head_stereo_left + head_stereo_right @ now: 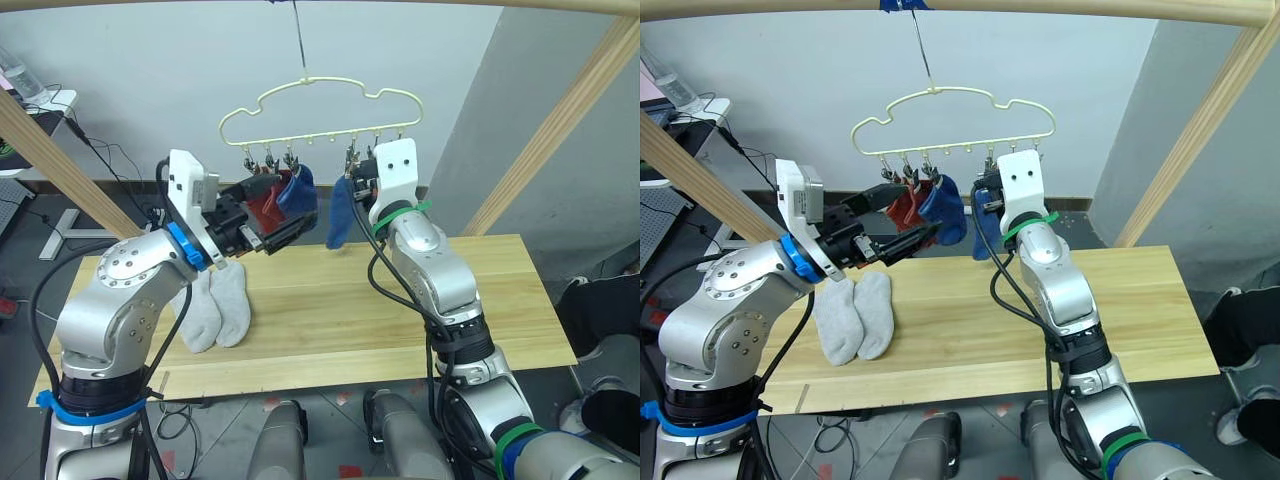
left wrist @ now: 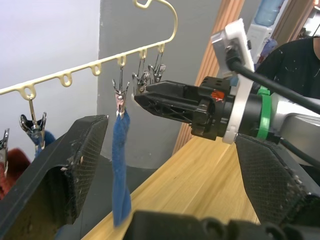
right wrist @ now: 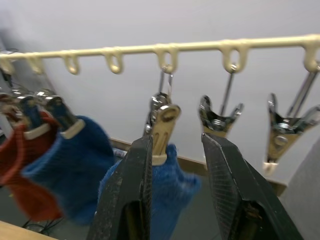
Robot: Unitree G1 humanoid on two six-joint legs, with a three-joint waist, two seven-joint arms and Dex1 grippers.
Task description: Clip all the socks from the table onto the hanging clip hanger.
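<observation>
1. clip hanger (image 1: 320, 118) hangs by its hook from a pole above the far edge of the table (image 1: 420, 310); row of metal clips along its lower bar, so socks dangle free of the tabletop.
2. two rust red socks (image 1: 902, 208) and a blue sock (image 1: 945, 205) already pinned on the left clips; second blue sock (image 1: 338, 215) hangs from a middle clip (image 3: 162, 127), just left of the right gripper.
3. right gripper (image 3: 172, 150) raised at that clip, fingers spread either side of it, nothing pinched; looks like it has let go or is steadying the clip; free clips remain to its right.
4. left gripper (image 1: 265, 215) held up near the hung socks, fingers parted, empty; probably ready to fetch the next one.
5. two light grey socks (image 1: 215, 310) lie side by side, touching, on the left part of the table, well below the hanger; still to be clipped.
6. judgement: about halfway through; next step likely left arm down for a grey sock.
</observation>
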